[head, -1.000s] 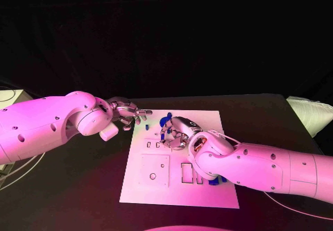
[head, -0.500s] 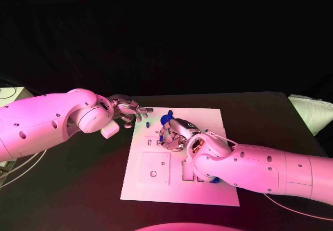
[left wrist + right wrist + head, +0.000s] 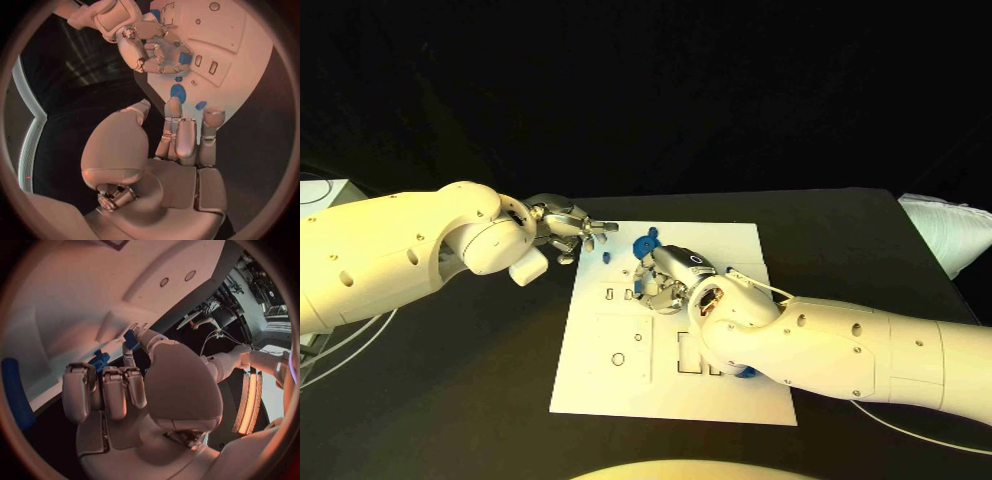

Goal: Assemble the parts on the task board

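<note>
Item: task board, a white plate lying flat in the middle of the black table, with rectangular slots and small round holes cut in it. Item: right hand, set over the upper middle of the board, fingers curled together on a small blue part; we judge it to be seating that piece into a slot just below the fingertips. Item: left hand, held at the board's far left corner, fingers apart and holding nothing that we can see. Item: loose blue parts on the board, among them a round-ended piece near the far edge and a smaller one beside it, both between the two hands; more blue shows at the near edge of the right arm. Handling note: we would keep the pinched piece upright over its slot, press straight down, and let go only once it sits flush; a tilt looks likely to jam it. We would keep the left hand clear of the loose pieces. View notes: the left wrist view gives us the right hand's pinch from the front, with the slots beside it, which the head view also shows. The right wrist view gives the underside of the grip and a long blue piece lying apart on the board.
</note>
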`<move>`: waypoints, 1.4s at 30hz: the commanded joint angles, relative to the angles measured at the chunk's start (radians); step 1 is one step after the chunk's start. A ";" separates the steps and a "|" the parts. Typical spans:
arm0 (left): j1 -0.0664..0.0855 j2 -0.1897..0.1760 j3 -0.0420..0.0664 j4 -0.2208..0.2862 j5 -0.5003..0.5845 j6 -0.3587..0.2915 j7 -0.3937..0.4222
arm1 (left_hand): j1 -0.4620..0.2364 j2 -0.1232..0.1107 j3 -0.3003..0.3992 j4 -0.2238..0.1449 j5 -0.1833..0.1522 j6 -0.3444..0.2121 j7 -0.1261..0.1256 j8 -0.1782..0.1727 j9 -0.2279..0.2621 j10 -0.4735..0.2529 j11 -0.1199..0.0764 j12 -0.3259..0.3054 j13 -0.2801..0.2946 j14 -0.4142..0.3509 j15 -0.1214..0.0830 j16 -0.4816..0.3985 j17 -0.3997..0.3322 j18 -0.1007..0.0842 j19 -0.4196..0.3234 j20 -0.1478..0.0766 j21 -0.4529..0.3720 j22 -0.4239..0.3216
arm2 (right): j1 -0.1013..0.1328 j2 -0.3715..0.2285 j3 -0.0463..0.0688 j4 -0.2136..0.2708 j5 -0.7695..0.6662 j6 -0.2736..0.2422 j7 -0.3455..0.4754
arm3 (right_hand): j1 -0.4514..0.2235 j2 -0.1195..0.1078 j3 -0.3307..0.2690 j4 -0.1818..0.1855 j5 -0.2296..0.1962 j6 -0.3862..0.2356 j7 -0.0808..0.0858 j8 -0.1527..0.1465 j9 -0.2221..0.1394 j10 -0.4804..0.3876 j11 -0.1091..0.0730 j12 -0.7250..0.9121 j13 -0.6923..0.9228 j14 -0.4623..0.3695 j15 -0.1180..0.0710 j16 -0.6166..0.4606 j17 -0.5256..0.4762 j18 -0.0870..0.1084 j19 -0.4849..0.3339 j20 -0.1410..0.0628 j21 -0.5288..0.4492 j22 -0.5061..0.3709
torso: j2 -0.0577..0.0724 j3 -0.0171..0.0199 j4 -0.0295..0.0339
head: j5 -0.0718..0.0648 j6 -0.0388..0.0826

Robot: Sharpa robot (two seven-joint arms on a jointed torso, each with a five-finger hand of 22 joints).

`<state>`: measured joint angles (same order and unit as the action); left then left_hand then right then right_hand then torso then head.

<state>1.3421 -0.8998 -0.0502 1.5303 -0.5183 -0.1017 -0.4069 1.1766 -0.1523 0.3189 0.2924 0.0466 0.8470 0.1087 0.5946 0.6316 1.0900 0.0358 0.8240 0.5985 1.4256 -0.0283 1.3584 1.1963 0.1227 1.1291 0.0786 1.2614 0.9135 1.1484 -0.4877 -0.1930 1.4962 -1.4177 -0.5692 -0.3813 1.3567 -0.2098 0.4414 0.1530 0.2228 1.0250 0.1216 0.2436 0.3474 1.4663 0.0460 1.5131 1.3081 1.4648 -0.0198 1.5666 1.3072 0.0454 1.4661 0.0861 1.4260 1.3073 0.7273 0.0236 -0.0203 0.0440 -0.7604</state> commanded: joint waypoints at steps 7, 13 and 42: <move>0.000 0.003 0.001 0.001 -0.007 0.018 0.005 | 0.010 -0.002 -0.002 -0.004 0.003 -0.011 0.001 -0.007 0.002 -0.006 0.000 -0.004 -0.002 -0.005 0.003 -0.004 0.002 0.014 -0.006 0.002 -0.004 0.001 | -0.006 0.006 -0.002 -0.005 -0.029 0.031 -0.008 | -0.013 -0.005 -0.001 0.005 0.002 -0.006 0.001 0.006 0.001 0.056 -0.003 -0.003 0.210 0.106 -0.005 0.004 0.264 -0.009 0.029 -0.006 -0.008 0.156 | 0.000 0.0001 0.0027 | -0.001 -0.004; 0.000 0.003 0.001 0.001 -0.012 0.021 0.002 | 0.010 -0.002 -0.002 -0.004 0.003 -0.011 0.001 -0.007 0.002 -0.006 0.000 -0.004 -0.002 -0.005 0.003 -0.004 0.002 0.014 -0.006 0.002 -0.004 0.001 | -0.007 0.007 -0.002 -0.007 -0.030 0.034 -0.009 | -0.016 -0.009 -0.003 0.006 0.001 -0.008 0.002 0.006 0.001 0.054 -0.002 -0.005 0.209 0.106 -0.005 0.004 0.264 -0.008 0.028 -0.005 -0.010 0.154 | 0.000 0.0003 0.0006 | 0.001 -0.006; 0.000 0.003 0.001 -0.002 -0.023 0.036 -0.012 | 0.011 -0.002 -0.002 -0.003 0.003 -0.011 0.001 -0.008 0.003 -0.006 0.000 -0.005 -0.003 -0.004 0.003 -0.004 0.003 0.014 -0.004 0.003 -0.004 0.002 | -0.009 0.008 -0.004 -0.008 -0.019 0.019 -0.001 | -0.044 -0.041 -0.040 0.025 -0.020 -0.085 0.026 -0.013 -0.016 -0.024 0.019 -0.098 0.132 0.106 0.013 0.004 0.264 -0.001 0.012 0.009 -0.047 0.133 | 0.000 -0.0004 0.0007 | -0.001 -0.008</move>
<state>1.3421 -0.8990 -0.0502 1.5273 -0.5378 -0.0840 -0.4182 1.1766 -0.1523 0.3189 0.2924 0.0466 0.8434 0.1123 0.5899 0.6335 1.0901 0.0358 0.8241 0.5964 1.4256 -0.0283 1.3584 1.1976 0.1227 1.1291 0.0786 1.2614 0.9148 1.1401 -0.4806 -0.1962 1.4875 -1.4316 -0.5515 -0.3879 1.3187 -0.2477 0.4069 0.1767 0.2066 0.9454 0.1475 0.2337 0.3328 1.4475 0.0647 1.4199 1.3076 1.4646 -0.0124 1.5666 1.3077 0.0453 1.4661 0.0861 1.3833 1.3078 0.7268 0.0230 -0.0196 0.0434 -0.7689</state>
